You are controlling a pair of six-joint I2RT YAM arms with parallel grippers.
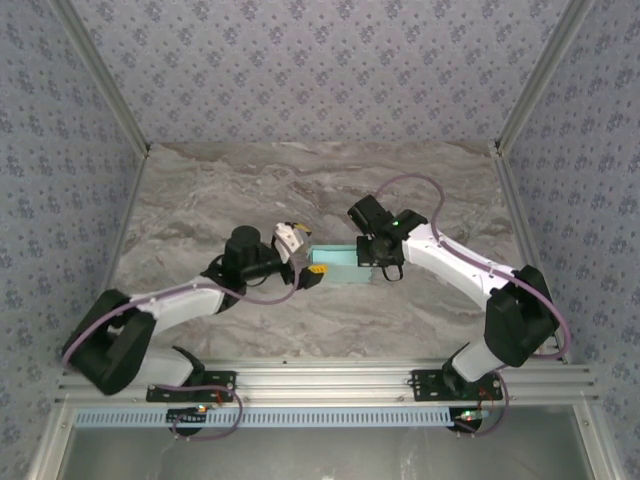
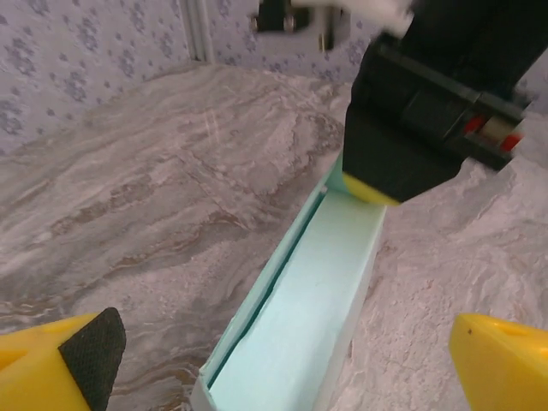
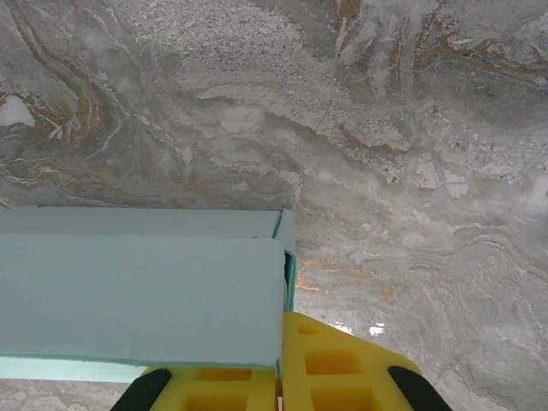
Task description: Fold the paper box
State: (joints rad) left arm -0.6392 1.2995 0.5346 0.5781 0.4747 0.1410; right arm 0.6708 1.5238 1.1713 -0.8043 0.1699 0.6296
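- Our left tool [image 1: 303, 257] stands wide open and holds nothing, just beside the left end of the paper box [image 1: 337, 266]
- The box lies on the worktop [image 1: 250, 180] between both tools
- Our right tool [image 1: 380, 262] is closed, seemingly pinching the right end wall
- We judge end-folding is in hand; next, the left end needs tucking

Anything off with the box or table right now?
The paper box isn't fully closed: a dark slit runs along one long edge, and a flap gapes at the corner by the right fingers. No tears or spills visible.
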